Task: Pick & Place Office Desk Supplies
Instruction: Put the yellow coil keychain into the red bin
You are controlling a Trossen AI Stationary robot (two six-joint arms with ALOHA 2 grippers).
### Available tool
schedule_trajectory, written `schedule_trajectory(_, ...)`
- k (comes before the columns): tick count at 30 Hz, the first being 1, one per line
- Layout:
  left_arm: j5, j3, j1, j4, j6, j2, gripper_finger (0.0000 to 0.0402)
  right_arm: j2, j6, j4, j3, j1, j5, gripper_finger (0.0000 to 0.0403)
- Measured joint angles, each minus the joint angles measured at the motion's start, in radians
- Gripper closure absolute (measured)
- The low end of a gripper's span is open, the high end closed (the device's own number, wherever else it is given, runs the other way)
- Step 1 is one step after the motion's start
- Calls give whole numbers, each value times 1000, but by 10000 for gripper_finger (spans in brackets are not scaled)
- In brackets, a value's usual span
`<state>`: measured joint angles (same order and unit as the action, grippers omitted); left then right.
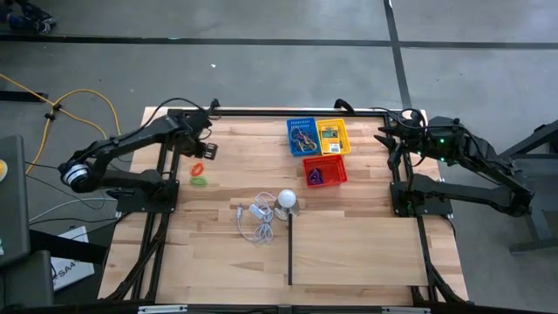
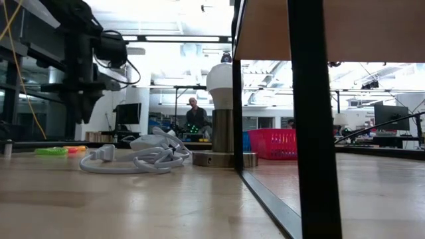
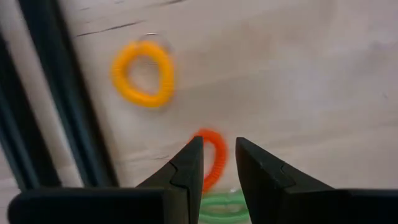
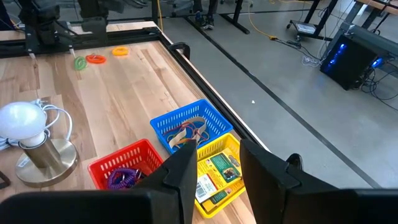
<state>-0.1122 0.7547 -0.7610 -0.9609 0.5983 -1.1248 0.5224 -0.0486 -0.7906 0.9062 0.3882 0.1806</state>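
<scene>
Left gripper [image 3: 219,163]: fingers slightly parted, holding nothing, hovering above the red ring [image 3: 212,157] at the far left of the table [image 1: 349,253]. A yellow ring [image 3: 143,73] lies beyond it and a green ring [image 3: 222,205] nearer. Right gripper [image 4: 217,165]: narrow gap, empty, raised at the far right. Near it, the blue basket [image 4: 186,127] holds rubber bands, the yellow basket [image 4: 225,163] packets, the red basket [image 4: 124,163] a purple ring.

Bulb [image 1: 287,199] and cord [image 1: 255,220] (mid-table) block nothing.
</scene>
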Motion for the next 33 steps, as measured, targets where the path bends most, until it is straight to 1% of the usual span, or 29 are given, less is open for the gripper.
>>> schedule_trajectory(7, 0, -44, -121, 11, -50, 0, 312, 0, 0, 0, 0, 0, 0, 293)
schedule_trajectory(13, 39, -109, -200, 117, -112, 0, 312, 0, 0, 0, 0, 0, 0, 293)
schedule_trajectory(17, 55, -132, -221, 183, -139, -5, 312, 0, 0, 0, 0, 0, 0, 293)
schedule_trajectory(23, 55, -132, -223, 246, -158, -72, 312, 0, 0, 0, 0, 0, 0, 293)
schedule_trajectory(28, 66, -132, -256, 270, -180, -124, 312, 0, 0, 0, 0, 0, 0, 293)
schedule_trajectory(33, 81, -132, -290, 272, -195, -135, 312, 0, 0, 0, 0, 0, 0, 293)
